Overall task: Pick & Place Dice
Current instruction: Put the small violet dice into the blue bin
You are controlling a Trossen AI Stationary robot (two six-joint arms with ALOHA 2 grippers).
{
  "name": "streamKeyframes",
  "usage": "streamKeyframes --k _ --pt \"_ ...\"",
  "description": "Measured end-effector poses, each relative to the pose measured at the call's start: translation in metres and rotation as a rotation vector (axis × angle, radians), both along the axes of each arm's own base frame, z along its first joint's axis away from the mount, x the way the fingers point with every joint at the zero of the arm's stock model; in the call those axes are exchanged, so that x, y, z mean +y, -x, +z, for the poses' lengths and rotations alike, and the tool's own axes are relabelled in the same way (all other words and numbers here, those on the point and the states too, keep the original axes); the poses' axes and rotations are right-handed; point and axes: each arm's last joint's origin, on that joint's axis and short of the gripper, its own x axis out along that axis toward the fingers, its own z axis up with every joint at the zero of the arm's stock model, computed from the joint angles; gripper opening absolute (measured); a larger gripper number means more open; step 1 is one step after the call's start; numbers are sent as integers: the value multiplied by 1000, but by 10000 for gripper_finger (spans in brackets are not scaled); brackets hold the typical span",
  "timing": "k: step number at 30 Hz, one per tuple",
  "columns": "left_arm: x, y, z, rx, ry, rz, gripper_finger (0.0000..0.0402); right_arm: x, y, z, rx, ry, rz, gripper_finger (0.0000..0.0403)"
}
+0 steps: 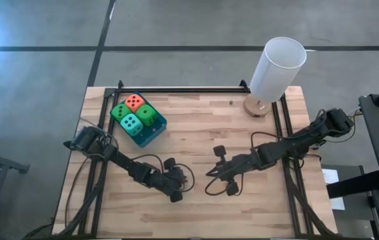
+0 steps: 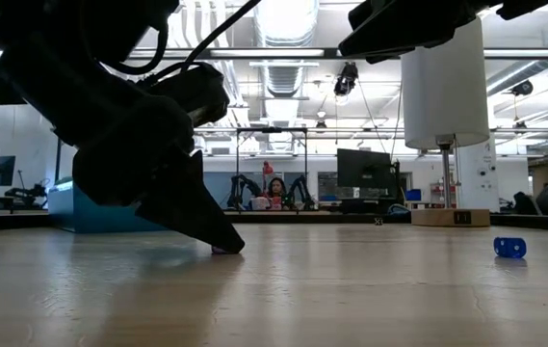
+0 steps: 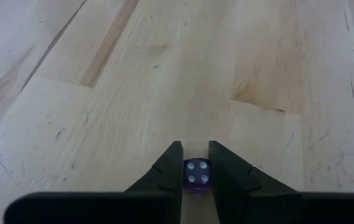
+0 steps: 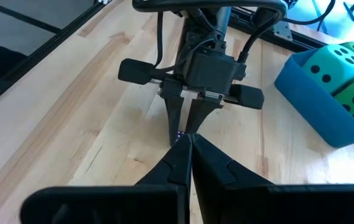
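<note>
A small purple die [image 3: 196, 174] with white pips sits between the fingertips of my left gripper [image 3: 195, 147], which is shut on it near the middle of the table [image 1: 188, 181]. My right gripper [image 4: 188, 142] hangs shut above the table just to the right of it [image 1: 209, 175], pointing at the left gripper [image 4: 180, 133] and touching nothing. At the far left a blue tray [image 1: 152, 137] holds an orange-red die [image 1: 134, 102], two green dice [image 1: 119, 111] [image 1: 147, 115] and a teal die [image 1: 130, 123]. My left gripper pinches the purple die by two opposite sides [image 3: 187, 175] between its two fingertips. The fingers slant down from the table's left. The die's four-pip face is turned toward the wrist. In the low view the fingertips [image 2: 223, 241] reach the tabletop, where the die rests.
A tall white cylinder [image 1: 277, 67] on a wooden base stands at the far right. A small blue die [image 2: 509, 247] lies on the table's right part. Black rails [image 1: 176, 90] run along the table's edges. A person [image 2: 275, 193] sits in the room behind.
</note>
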Motion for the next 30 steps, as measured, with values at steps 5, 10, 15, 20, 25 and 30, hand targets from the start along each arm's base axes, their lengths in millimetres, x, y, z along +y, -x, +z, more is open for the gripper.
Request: streamKeyframes --k 5,10,15,20,25,30 --pt "0 0 2 -4 4 -2 57 0 0 0 0 -1 -1 8" --pt "0 2 8 -3 6 -21 57 0 0 0 0 -2 -1 8" --pt "0 4 15 -5 6 -37 57 0 0 0 1 0 0 8" --pt "0 3 18 -22 3 -28 57 0 0 0 0 0 0 8" --pt "1 4 23 -28 8 -13 57 0 0 0 0 0 0 8" --pt "4 8 36 -29 -1 2 56 0 0 0 0 0 0 8"
